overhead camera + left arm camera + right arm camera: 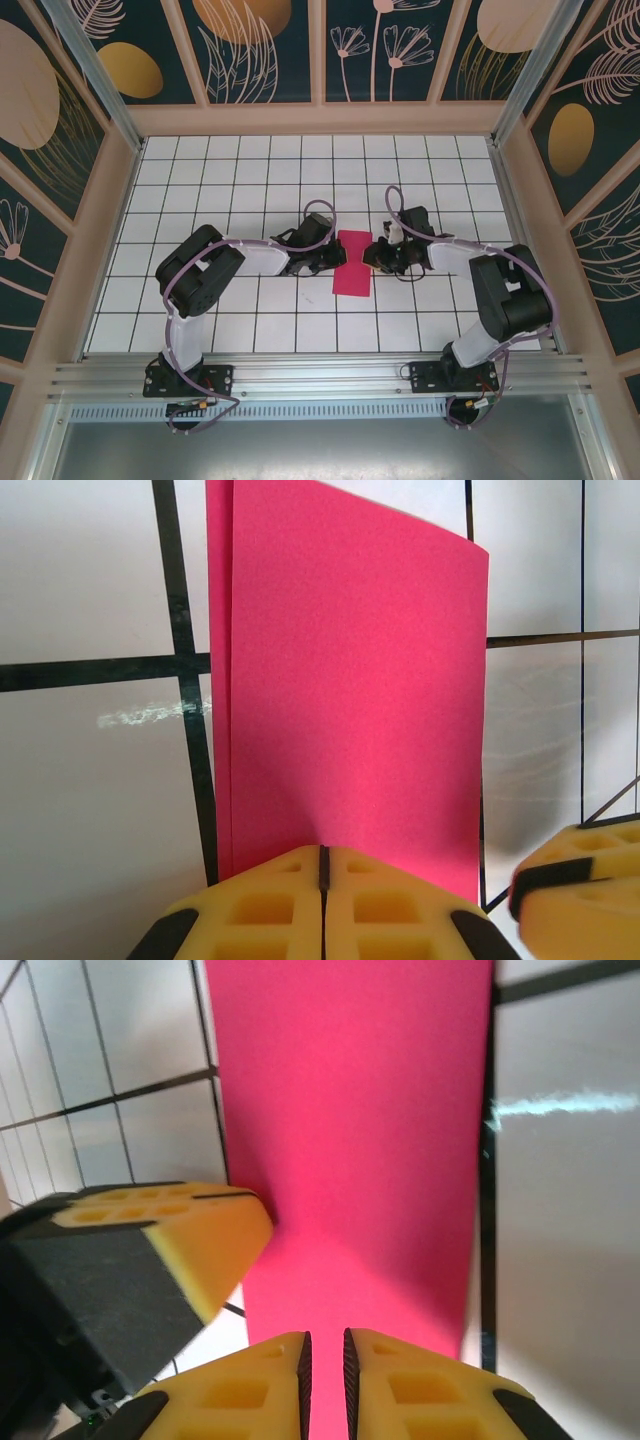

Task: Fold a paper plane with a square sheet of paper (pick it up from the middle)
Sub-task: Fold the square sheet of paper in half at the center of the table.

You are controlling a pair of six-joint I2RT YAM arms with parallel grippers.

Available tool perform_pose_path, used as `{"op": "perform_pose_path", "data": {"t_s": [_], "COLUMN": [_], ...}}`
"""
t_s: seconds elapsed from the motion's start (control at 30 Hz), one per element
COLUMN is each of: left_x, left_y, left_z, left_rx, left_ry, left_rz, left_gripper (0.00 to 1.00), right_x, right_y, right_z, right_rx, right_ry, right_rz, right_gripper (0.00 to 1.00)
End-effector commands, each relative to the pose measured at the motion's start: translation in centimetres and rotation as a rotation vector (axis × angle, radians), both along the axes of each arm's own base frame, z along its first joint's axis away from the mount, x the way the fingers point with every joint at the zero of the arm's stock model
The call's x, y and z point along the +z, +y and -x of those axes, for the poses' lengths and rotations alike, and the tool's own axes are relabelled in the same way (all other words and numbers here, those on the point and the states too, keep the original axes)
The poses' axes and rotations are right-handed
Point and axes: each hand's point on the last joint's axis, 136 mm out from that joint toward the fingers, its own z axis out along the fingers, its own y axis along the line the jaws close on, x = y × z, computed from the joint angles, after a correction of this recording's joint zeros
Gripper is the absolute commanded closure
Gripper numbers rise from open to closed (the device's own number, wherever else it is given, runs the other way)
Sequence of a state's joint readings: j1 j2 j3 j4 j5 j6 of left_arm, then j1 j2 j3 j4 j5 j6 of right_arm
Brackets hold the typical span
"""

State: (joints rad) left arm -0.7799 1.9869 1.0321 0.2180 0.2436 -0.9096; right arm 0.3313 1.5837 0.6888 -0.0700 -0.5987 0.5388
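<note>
The square sheet of paper (353,262) is magenta-red and lies folded in half as a tall rectangle on the white tiles between the two arms. Its two layers show at the left edge in the left wrist view (350,680). A paper plane is out of view. My left gripper (338,258) is shut, its yellow tips (322,865) together at the sheet's left edge with nothing visible between them. My right gripper (372,256) sits over the sheet's right edge, jaws a narrow slit apart (325,1345) with the paper (350,1110) showing through the gap.
The table (250,330) is a white tiled floor walled by wooden-framed panels (320,115) at the back and sides. Both arm bases stand on the metal rail (320,380) at the near edge. The two grippers are close together, with each one's fingers seen by the other's camera (585,880) (170,1240).
</note>
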Motion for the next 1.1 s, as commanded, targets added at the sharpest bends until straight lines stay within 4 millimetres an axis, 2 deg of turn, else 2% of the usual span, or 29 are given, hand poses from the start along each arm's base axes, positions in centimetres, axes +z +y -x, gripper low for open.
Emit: {"op": "perform_pose_path", "data": {"t_s": [0.0, 0.13, 0.27, 0.37, 0.43, 0.53, 0.93, 1.07], "left_x": [-6.0, -5.8, -5.9, -5.7, -5.8, -5.9, -5.9, -5.8], "left_y": [4.5, 4.4, 4.3, 4.3, 4.3, 4.3, 4.1, 4.1], "left_z": [3.8, 3.7, 3.7, 3.6, 3.6, 3.8, 3.8, 3.8], "left_rx": [0.005, 0.004, 0.007, 0.009, 0.006, 0.001, -0.001, -0.003], "left_ry": [0.163, 0.158, 0.160, 0.158, 0.160, 0.162, 0.162, 0.160], "left_rz": [-0.209, -0.207, -0.201, -0.196, -0.199, -0.202, -0.192, -0.192], "left_gripper": [0.92, 0.91, 0.91, 0.91, 0.91, 0.91, 0.91, 0.92], "right_x": [-2.2, -2.8, -1.2, 0.3, 0.5, -0.2, -4.3, -3.1], "right_y": [-0.6, -1.1, -1.1, -0.1, 0.7, 1.6, -0.5, -0.5], "right_z": [1.6, 2.5, 2.2, 2.4, 2.9, 3.9, 5.8, 5.4], "right_rx": [-0.018, -0.012, -0.011, 0.006, 0.023, 0.043, -0.013, -0.028], "right_ry": [0.068, 0.087, 0.051, 0.025, 0.024, 0.044, 0.119, 0.076], "right_rz": [0.030, 0.058, 0.061, 0.022, 0.004, 0.007, 0.121, 0.113], "right_gripper": [0.81, 0.81, 0.81, 0.80, 0.80, 0.80, 0.81, 0.81]}}
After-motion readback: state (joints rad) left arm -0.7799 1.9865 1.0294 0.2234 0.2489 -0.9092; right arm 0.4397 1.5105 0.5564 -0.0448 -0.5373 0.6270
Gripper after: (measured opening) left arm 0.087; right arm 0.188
